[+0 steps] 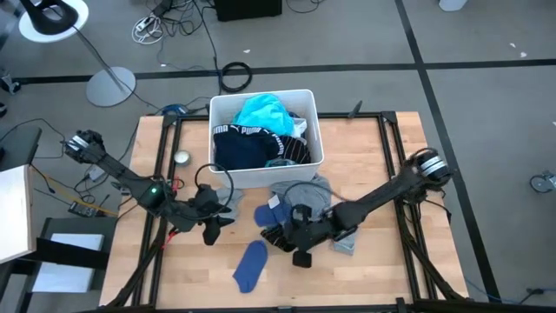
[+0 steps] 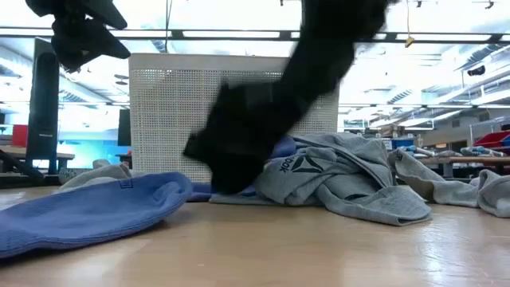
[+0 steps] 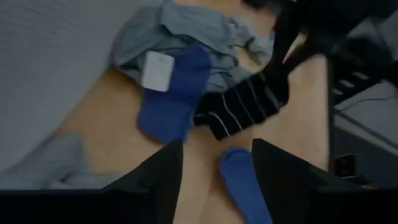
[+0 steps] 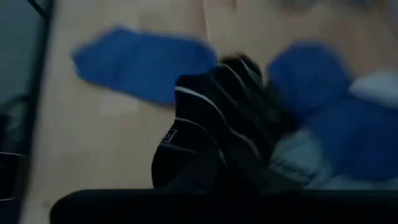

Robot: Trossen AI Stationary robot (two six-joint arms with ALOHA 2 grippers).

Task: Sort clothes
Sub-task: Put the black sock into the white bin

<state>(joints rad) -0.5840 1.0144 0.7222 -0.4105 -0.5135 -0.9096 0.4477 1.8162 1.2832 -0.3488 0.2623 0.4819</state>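
Sock [image 1: 276,235], black with white stripes, is held up above the surface before the bin [image 1: 313,130]; our right end effector [image 1: 294,236] appears clamped on it, so we lift clear of the grey top [image 1: 306,196], while the left end effector [image 1: 211,224] hangs spread and empty

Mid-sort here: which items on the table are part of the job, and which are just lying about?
Job:
blue sock
second blue sock
black striped sock, at the right gripper
grey top
clothes in the bin

Lying about:
round metal object
cables
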